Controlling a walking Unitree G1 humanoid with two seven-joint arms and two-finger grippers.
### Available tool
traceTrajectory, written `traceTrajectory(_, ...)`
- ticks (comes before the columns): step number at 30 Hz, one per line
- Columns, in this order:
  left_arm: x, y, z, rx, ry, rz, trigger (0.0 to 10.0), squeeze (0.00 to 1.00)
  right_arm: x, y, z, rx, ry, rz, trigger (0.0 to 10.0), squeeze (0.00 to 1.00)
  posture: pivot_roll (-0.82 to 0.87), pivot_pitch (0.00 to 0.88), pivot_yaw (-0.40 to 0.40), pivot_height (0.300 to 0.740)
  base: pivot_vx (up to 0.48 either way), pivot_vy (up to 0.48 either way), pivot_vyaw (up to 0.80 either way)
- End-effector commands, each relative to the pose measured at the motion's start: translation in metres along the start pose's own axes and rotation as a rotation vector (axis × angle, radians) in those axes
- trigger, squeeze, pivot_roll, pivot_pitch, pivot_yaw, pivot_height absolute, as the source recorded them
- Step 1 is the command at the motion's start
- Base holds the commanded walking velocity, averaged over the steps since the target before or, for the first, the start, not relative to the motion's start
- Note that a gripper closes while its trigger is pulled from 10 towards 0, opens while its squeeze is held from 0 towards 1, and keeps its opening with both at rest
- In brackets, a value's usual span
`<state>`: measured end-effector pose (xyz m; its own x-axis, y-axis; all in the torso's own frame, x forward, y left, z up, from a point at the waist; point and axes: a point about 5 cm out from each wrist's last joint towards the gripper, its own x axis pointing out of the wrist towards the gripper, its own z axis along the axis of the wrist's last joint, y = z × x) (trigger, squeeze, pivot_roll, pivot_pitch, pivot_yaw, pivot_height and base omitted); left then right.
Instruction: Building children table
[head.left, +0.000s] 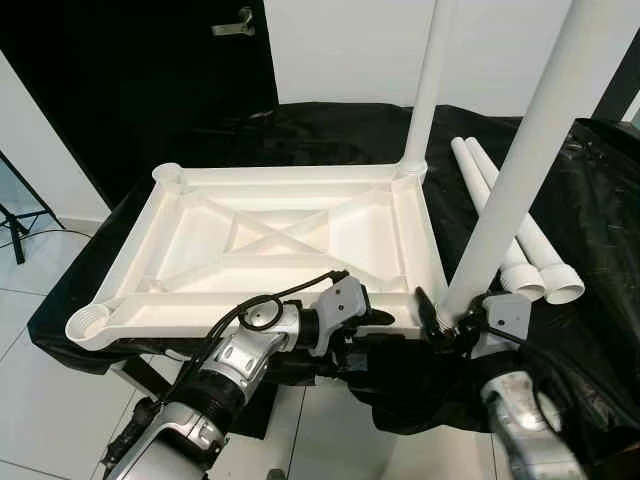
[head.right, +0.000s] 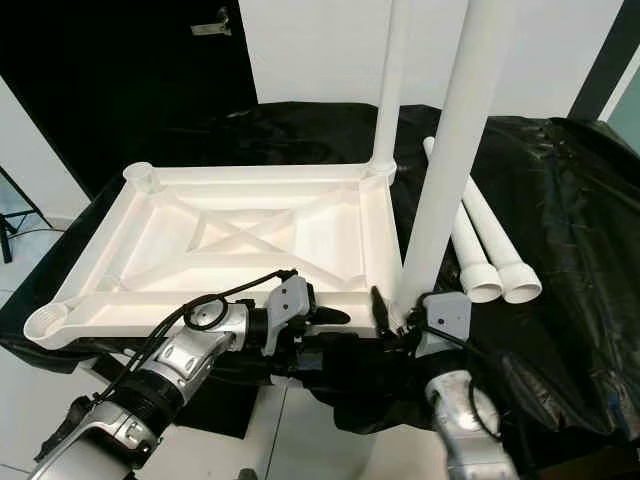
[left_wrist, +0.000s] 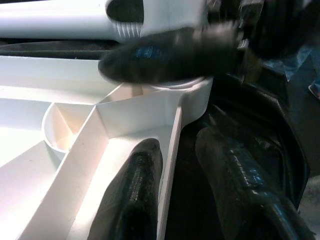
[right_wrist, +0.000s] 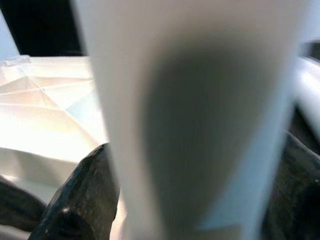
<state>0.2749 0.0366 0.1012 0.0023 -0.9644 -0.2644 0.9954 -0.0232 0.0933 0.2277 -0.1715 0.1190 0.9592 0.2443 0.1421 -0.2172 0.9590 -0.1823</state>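
**Seating a leg in the tabletop's near corner**

Gripping a long white plastic table leg (head.left: 520, 150), the right end effector (head.left: 447, 325) is clenched on its lower end, at the near right corner of the upturned white ribbed plastic tabletop (head.left: 270, 240). The left end effector (left_wrist: 175, 200) straddles the tabletop's near rim beside that corner, fingers apart. Another leg (head.left: 428, 80) stands in its far right corner. Two spare legs (head.left: 530, 255) lie right of it on the black-covered desk (head.left: 600, 200).

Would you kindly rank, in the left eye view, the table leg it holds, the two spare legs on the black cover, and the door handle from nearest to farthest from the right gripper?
1. Held table leg, gripped by the right gripper at the tabletop's near right corner.
2. Spare legs, lying on the black cover to the right.
3. Door handle, far left, on the dark door.
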Motion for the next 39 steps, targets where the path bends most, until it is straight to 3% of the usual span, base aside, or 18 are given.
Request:
traceTrajectory(1,0.007,-0.013,-0.020,-0.066,0.078,-0.068,10.0,0.00,0.000,-0.010,0.015,-0.028,-0.054,0.069,10.0,0.00,0.18,0.000,0.019,0.740,0.000,0.000,0.00)
traceTrajectory(7,0.008,-0.013,-0.020,-0.064,0.081,-0.080,10.0,0.00,-0.005,-0.020,0.018,-0.056,-0.023,0.194,10.0,0.00,0.16,0.000,0.023,0.740,0.000,0.000,0.00)
traceTrajectory(8,0.008,-0.012,-0.020,-0.063,0.082,-0.083,10.0,0.00,-0.006,-0.020,0.017,-0.048,-0.002,0.226,9.0,0.00,0.16,0.000,0.023,0.740,0.000,0.000,0.00)
traceTrajectory(9,0.008,-0.012,-0.020,-0.063,0.082,-0.083,10.0,0.00,-0.006,-0.020,0.017,-0.048,-0.002,0.226,9.0,0.00,0.16,0.000,0.023,0.740,0.000,0.000,0.00)
traceTrajectory(10,0.009,-0.012,-0.020,-0.062,0.082,-0.084,10.0,0.00,-0.008,-0.020,0.014,-0.031,0.026,0.263,3.7,0.00,0.16,0.000,0.024,0.740,0.000,0.000,0.00)
traceTrajectory(11,0.009,-0.012,-0.020,-0.062,0.082,-0.084,10.0,0.00,-0.008,-0.020,0.014,-0.031,0.026,0.263,3.7,0.00,0.16,0.000,0.024,0.740,0.000,0.000,0.00)
traceTrajectory(12,0.009,-0.011,-0.019,-0.061,0.082,-0.086,10.0,0.00,-0.010,-0.020,0.010,-0.007,0.067,0.308,0.0,0.00,0.16,0.000,0.024,0.740,0.000,0.000,0.00)
traceTrajectory(15,0.009,-0.009,-0.018,-0.056,0.081,-0.086,10.0,0.00,-0.017,-0.016,0.001,0.063,0.152,0.400,0.0,0.00,0.16,0.000,0.024,0.740,0.000,0.000,0.00)
traceTrajectory(18,0.009,-0.009,-0.018,-0.055,0.082,-0.085,10.0,0.00,-0.018,-0.017,0.001,0.085,0.167,0.419,0.0,0.00,0.16,0.000,0.025,0.740,0.000,0.000,0.00)
traceTrajectory(23,0.007,-0.009,-0.018,-0.056,0.086,-0.090,10.0,0.00,-0.017,-0.024,0.000,0.108,0.188,0.412,0.0,0.00,0.16,0.000,0.028,0.740,0.000,0.000,0.00)
traceTrajectory(29,0.007,-0.009,-0.019,-0.056,0.087,-0.094,10.0,0.00,-0.016,-0.021,-0.001,0.137,0.183,0.385,0.0,0.00,0.16,0.000,0.028,0.740,0.000,0.000,0.00)
traceTrajectory(32,0.009,-0.008,-0.017,-0.051,0.086,-0.098,10.0,0.00,-0.009,-0.003,0.002,0.184,0.060,0.048,0.0,0.00,0.17,0.000,0.020,0.740,0.000,0.000,0.00)
traceTrajectory(36,0.009,-0.008,-0.017,-0.049,0.085,-0.095,10.0,0.00,-0.008,0.001,0.004,0.177,0.031,-0.076,0.0,0.00,0.18,0.000,0.019,0.740,0.000,0.000,0.00)
traceTrajectory(38,0.008,-0.007,-0.017,-0.050,0.086,-0.093,10.0,0.00,-0.006,-0.011,0.002,0.161,0.037,-0.211,0.0,0.00,0.19,0.000,0.021,0.740,0.000,0.000,0.00)
traceTrajectory(39,0.008,-0.007,-0.017,-0.050,0.086,-0.093,10.0,0.00,-0.006,-0.011,0.002,0.161,0.037,-0.211,0.0,0.00,0.19,0.000,0.021,0.740,0.000,0.000,0.00)
